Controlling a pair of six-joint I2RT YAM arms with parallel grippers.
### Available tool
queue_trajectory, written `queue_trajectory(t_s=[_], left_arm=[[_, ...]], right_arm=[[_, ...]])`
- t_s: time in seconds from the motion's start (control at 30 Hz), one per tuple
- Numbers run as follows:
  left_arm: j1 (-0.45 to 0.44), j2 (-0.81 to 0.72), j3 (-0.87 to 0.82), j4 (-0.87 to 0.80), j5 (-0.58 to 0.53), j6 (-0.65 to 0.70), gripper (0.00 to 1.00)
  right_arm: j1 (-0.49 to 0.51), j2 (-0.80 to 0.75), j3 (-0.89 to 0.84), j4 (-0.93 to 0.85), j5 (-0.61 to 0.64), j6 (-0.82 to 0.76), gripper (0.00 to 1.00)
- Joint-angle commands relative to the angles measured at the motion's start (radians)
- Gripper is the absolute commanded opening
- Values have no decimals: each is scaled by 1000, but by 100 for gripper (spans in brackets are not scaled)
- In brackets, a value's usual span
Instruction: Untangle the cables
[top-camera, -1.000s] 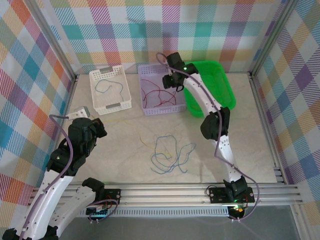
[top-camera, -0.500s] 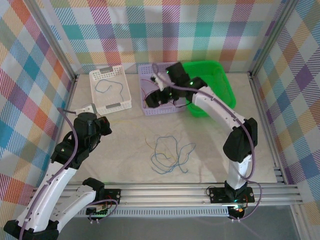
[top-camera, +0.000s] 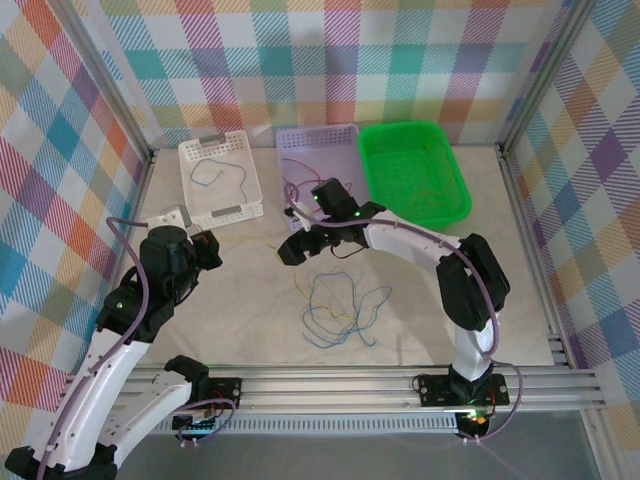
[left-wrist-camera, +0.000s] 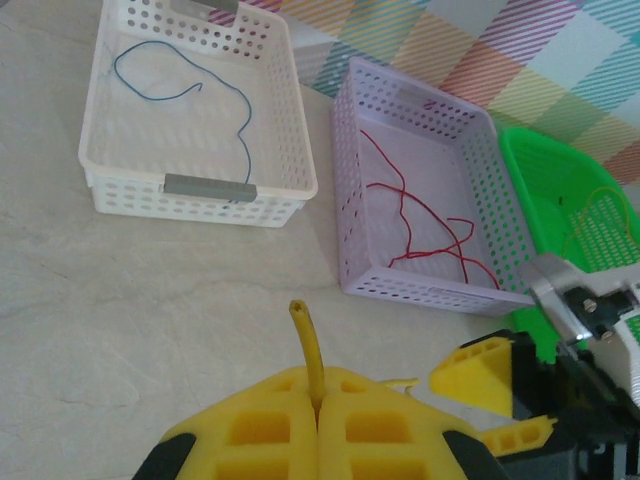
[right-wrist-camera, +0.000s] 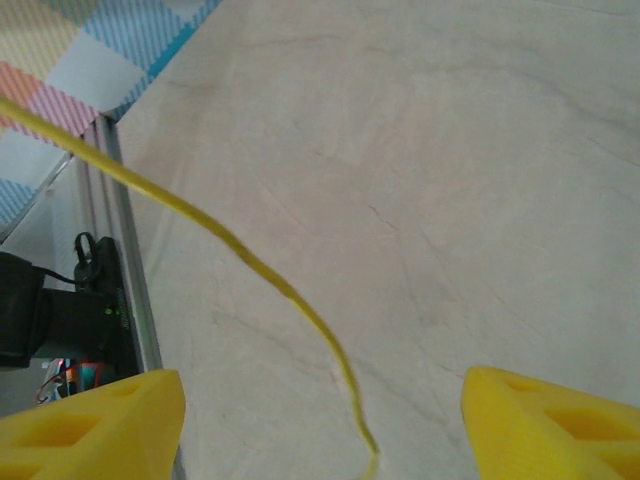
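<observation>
My left gripper (top-camera: 207, 248) (left-wrist-camera: 318, 385) is shut on the end of a yellow cable (left-wrist-camera: 305, 335), whose tip sticks up from between the pads. The cable trails right across the table toward my right gripper (top-camera: 290, 250) (right-wrist-camera: 320, 400). That gripper stands open low over the tabletop, and the yellow cable (right-wrist-camera: 290, 295) runs between its fingers without touching them. A loose tangle of blue cables (top-camera: 340, 305) with a yellow strand in it lies mid-table, just in front of the right gripper.
A white basket (top-camera: 190, 150) (left-wrist-camera: 190, 185) holds a blue cable. The purple basket (top-camera: 318, 133) (left-wrist-camera: 430, 290) holds red cable, and the green basket (top-camera: 462, 195) at the back right holds a thin yellow strand. Metal frame rails run along the table's edges.
My right arm has swung from over the purple basket to over the table near my left gripper. Its jaws have opened wider. The left gripper has barely shifted.
</observation>
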Motion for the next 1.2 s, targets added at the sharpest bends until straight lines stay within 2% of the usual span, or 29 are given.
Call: queue_trajectory(t_s=[0.0, 0.2, 0.23, 0.3, 0.5, 0.7, 0.9, 1.0, 1.07, 1.17], left_arm=[[0, -18, -5, 22, 1, -8, 0], [0, -22, -10, 25, -10, -3, 0], [0, -24, -10, 25, -13, -3, 0], [0, -24, -11, 26, -16, -1, 0], [2, -27, -17, 28, -25, 3, 0], [2, -27, -26, 30, -27, 11, 0], [2, -25, -32, 30, -22, 23, 0], [2, -20, -32, 31, -17, 27, 0], [2, -18, -31, 33, -15, 28, 4], [2, -17, -36, 36, -7, 32, 16]], right_arm=[[21, 22, -23, 104, -54, 24, 71], [37, 51, -39, 110, -62, 31, 59], [37, 55, -43, 110, -63, 30, 55], [37, 59, -49, 108, -61, 31, 45], [37, 43, -28, 38, -1, -3, 0], [21, -19, 27, -70, 172, -59, 0], [-58, -132, 99, -148, 436, -62, 0], [-100, -182, 137, -169, 521, -60, 0], [-117, -211, 157, -179, 568, -72, 0], [-136, -239, 190, -189, 670, -108, 0]])
